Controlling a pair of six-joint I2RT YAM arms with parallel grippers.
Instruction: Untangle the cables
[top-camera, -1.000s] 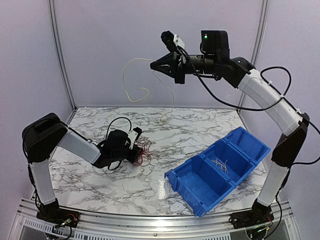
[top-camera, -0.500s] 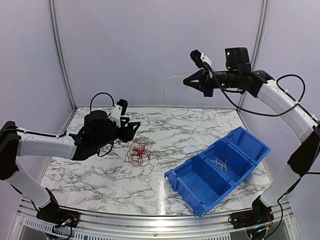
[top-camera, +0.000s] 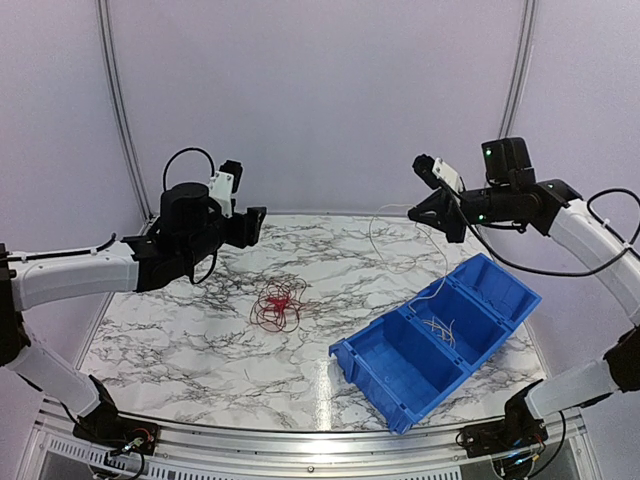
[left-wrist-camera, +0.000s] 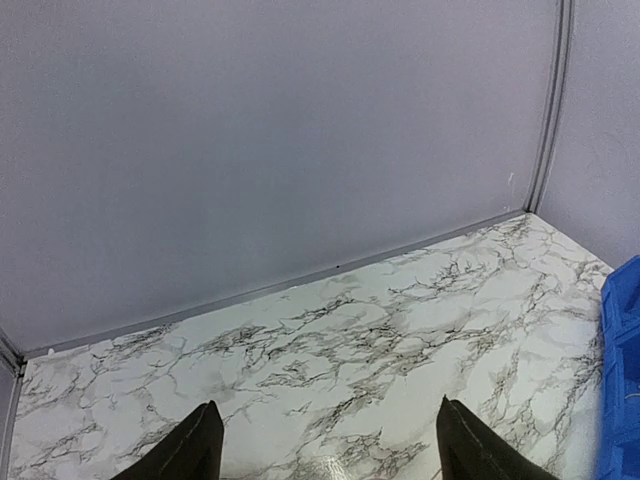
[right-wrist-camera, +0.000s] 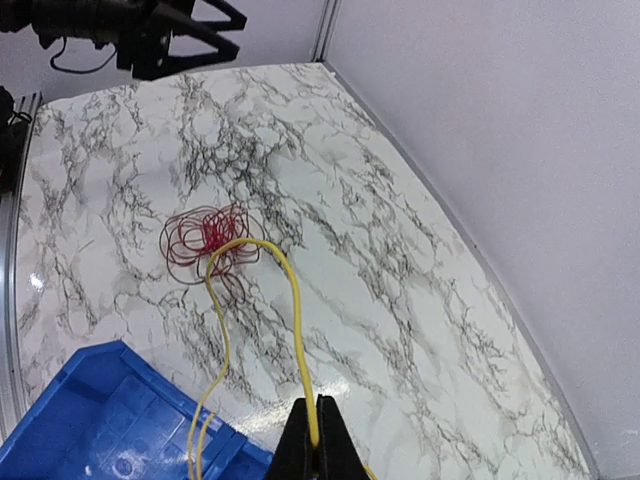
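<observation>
A tangle of thin red and dark cables (top-camera: 277, 305) lies on the marble table (top-camera: 180, 340), left of centre; it also shows in the right wrist view (right-wrist-camera: 205, 245). My right gripper (top-camera: 412, 212) is raised over the back right of the table. It is shut on a thin yellow cable (right-wrist-camera: 298, 330) that looks pale from above (top-camera: 443, 280), arches out and hangs down into the blue bin (top-camera: 400, 375). My left gripper (top-camera: 255, 225) is open and empty, held high above the table behind the tangle. In its wrist view (left-wrist-camera: 325, 455) no cable shows.
The blue three-compartment bin stands at the front right and holds a few pale wires (top-camera: 437, 328) in its middle compartment. Its edge shows in the left wrist view (left-wrist-camera: 622, 380) and in the right wrist view (right-wrist-camera: 100, 420). Grey walls close the back and sides.
My left gripper rose off the red tangle and drew up and back, empty. My right gripper carried the yellow cable from high centre rightward and down over the bin.
</observation>
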